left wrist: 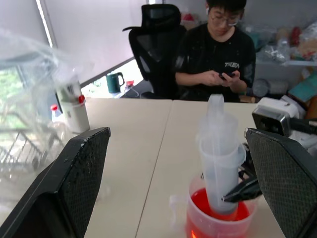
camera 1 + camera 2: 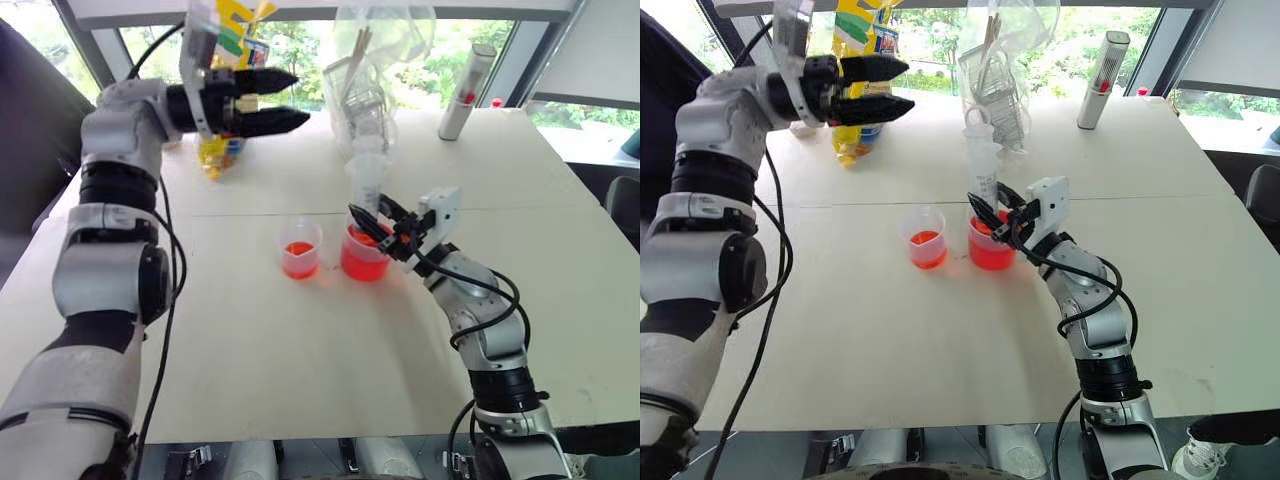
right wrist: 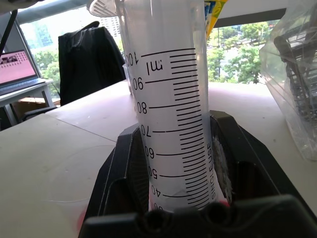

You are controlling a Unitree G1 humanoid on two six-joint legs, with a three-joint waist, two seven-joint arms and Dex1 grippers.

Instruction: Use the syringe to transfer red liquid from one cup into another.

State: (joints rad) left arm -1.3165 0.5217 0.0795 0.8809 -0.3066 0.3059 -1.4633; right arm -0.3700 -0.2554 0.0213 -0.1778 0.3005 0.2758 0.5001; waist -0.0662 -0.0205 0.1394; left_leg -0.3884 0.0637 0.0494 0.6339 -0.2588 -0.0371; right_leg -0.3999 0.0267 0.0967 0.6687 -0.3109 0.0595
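Standing upright, syringe [image 2: 366, 185] tip down in larger beaker [image 2: 364, 256], barrel clamped by right gripper [image 2: 381, 232]. Left gripper [image 2: 287, 100] raised, fully spread, empty, level with plunger top. Smaller cup [image 2: 300, 249] just beside beaker.

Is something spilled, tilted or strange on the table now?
A few small red drops show on the table between the two cups. The syringe stands upright with its tip in the beaker, held by the right pincer. The small cup stands upright beside the beaker, apart from it. The left pincer is open and empty, above the table.
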